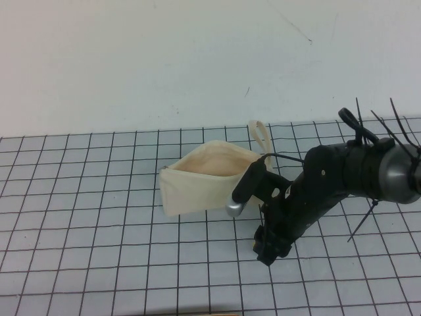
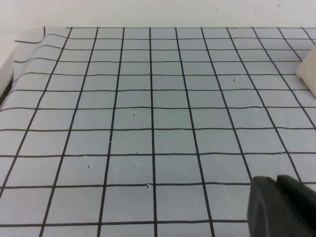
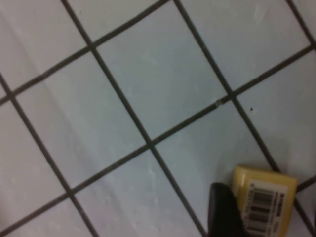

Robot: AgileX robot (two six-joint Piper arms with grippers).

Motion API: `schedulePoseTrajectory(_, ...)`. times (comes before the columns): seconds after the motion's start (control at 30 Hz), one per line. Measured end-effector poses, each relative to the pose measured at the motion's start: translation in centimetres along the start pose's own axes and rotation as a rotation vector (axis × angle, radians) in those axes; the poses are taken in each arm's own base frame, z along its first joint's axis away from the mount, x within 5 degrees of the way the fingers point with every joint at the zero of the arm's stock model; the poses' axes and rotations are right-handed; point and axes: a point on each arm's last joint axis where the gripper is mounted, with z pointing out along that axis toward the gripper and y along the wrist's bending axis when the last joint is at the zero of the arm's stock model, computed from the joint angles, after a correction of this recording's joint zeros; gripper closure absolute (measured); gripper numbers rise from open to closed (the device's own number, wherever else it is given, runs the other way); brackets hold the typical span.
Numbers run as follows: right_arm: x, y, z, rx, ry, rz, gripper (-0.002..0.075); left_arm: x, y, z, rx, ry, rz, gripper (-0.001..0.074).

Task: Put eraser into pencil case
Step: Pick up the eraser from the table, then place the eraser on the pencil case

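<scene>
The pencil case [image 1: 197,181] is a cream pouch lying on the grid mat, mouth open towards the back, with its wrist loop [image 1: 261,135] at its right end. A corner of it shows in the left wrist view [image 2: 308,74]. My right gripper [image 1: 268,252] is down at the mat just in front of the pouch's right end. The eraser [image 3: 264,200], a small yellow block with a barcode label, lies on the mat right against that gripper. My left gripper [image 2: 275,185] is shut and empty, well up over bare mat to the left of the pouch, out of the high view.
The grey grid mat [image 1: 99,217] covers the table up to a white back wall [image 1: 131,59]. The mat's far left corner curls up against the wall [image 2: 29,44]. The right arm's dark body and cable ties [image 1: 368,171] hang over the right side.
</scene>
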Motion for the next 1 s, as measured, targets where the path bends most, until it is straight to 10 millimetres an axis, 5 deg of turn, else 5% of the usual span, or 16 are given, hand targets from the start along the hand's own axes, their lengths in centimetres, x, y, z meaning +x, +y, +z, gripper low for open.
schedulePoseTrajectory(0.13,0.0,0.0,0.1,0.001,0.002,0.0,0.0383,0.0,0.0,0.0,0.0,0.0,0.0,0.0736)
schedulePoseTrajectory(0.3,0.1,0.2,0.0,-0.021,0.024,-0.001,0.0526,0.0,0.0,0.0,0.0,0.0,0.0,0.0736)
schedulePoseTrajectory(0.53,-0.8,0.1,-1.0,-0.06,0.043,-0.005,0.0526,0.0,0.0,0.0,0.0,0.0,0.0,0.0737)
schedulePoseTrajectory(0.87,-7.7,-0.8,-9.9,-0.072,-0.191,-0.024,0.0526,0.0,0.0,0.0,0.0,0.0,0.0,0.0736)
schedulePoseTrajectory(1.0,-9.8,-1.9,-11.7,0.046,-0.353,-0.024,0.0526,0.0,0.0,0.0,0.0,0.0,0.0,0.0737)
